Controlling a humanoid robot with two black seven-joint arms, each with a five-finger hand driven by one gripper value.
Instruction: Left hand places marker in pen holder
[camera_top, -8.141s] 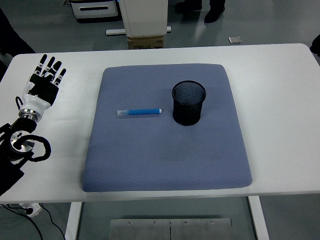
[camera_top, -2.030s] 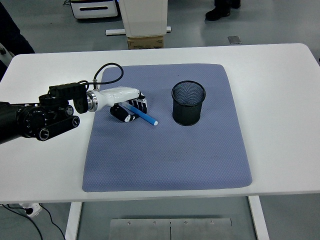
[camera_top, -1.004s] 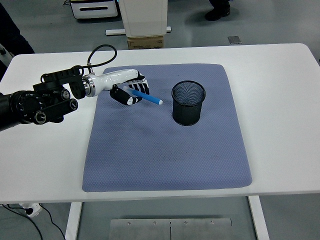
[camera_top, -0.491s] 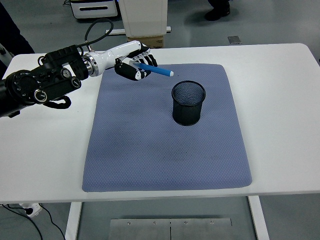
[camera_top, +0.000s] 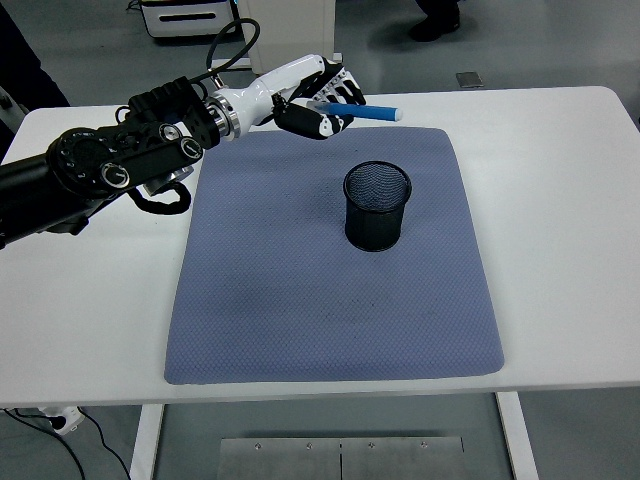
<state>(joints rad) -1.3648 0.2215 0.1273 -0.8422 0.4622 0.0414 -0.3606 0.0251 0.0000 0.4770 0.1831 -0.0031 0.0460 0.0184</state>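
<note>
My left hand (camera_top: 318, 104) is shut on a blue marker (camera_top: 372, 113). It holds the marker in the air over the far edge of the blue-grey mat (camera_top: 330, 290), with the marker's tip pointing right. A black mesh pen holder (camera_top: 377, 206) stands upright on the mat, below and to the right of the hand. The marker is apart from the holder, above and behind its rim. The right arm is out of view.
The mat lies on a white table (camera_top: 560, 200). Beyond the table's far edge stand a cardboard box (camera_top: 292, 84) and a white machine base (camera_top: 185, 18). A person's shoes (camera_top: 436, 22) show at the top.
My left hand has lifted the marker off the mat and carried it up and to the right, toward the far side of the pen holder.
</note>
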